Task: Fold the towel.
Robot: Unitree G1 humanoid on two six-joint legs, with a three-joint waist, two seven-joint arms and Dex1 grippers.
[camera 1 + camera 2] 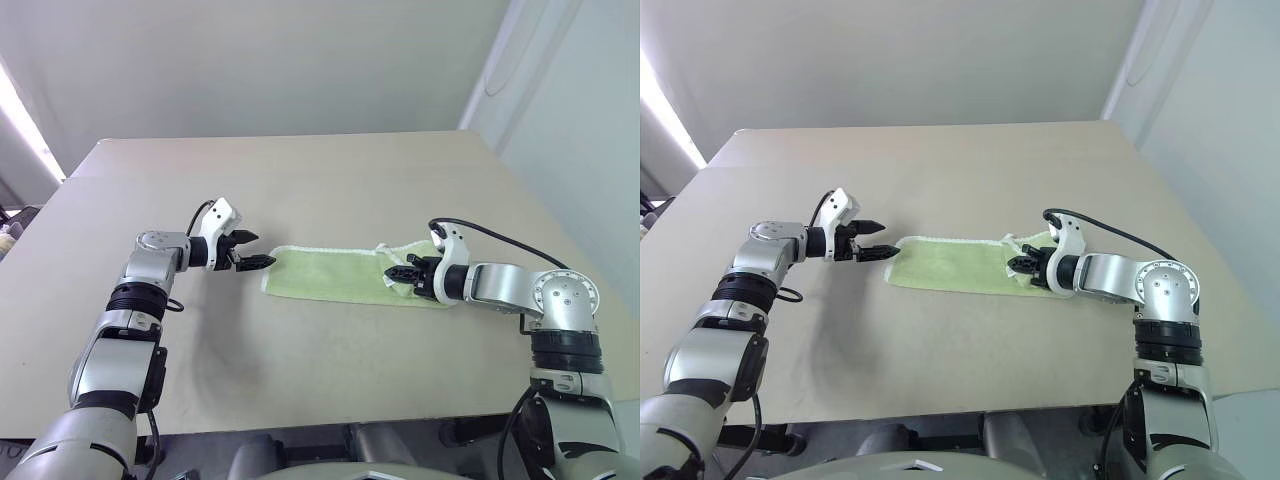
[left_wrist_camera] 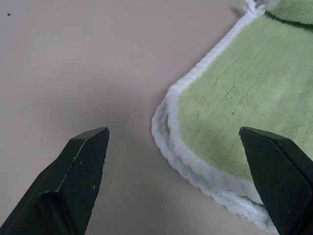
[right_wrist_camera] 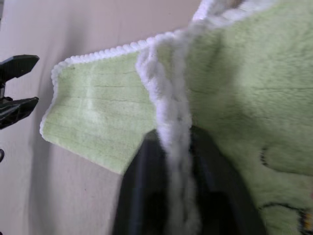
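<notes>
Towel (image 1: pixel 335 274) lies mid-worktop (image 1: pixel 300 180) as a long narrow strip, so one lengthwise fold looks done; the end-to-end fold is left. Right gripper (image 1: pixel 404 274) pinches the white edging at its right end. Left gripper (image 1: pixel 252 252) is open, just off the left corner.

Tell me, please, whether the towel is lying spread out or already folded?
Folded. The towel lies as a narrow strip on the table, two white edgings stacked at its near corner.

Silver-grey jointed arms with black bands and cables, each hand (image 1: pixel 250 251) bearing two black fingers.
</notes>
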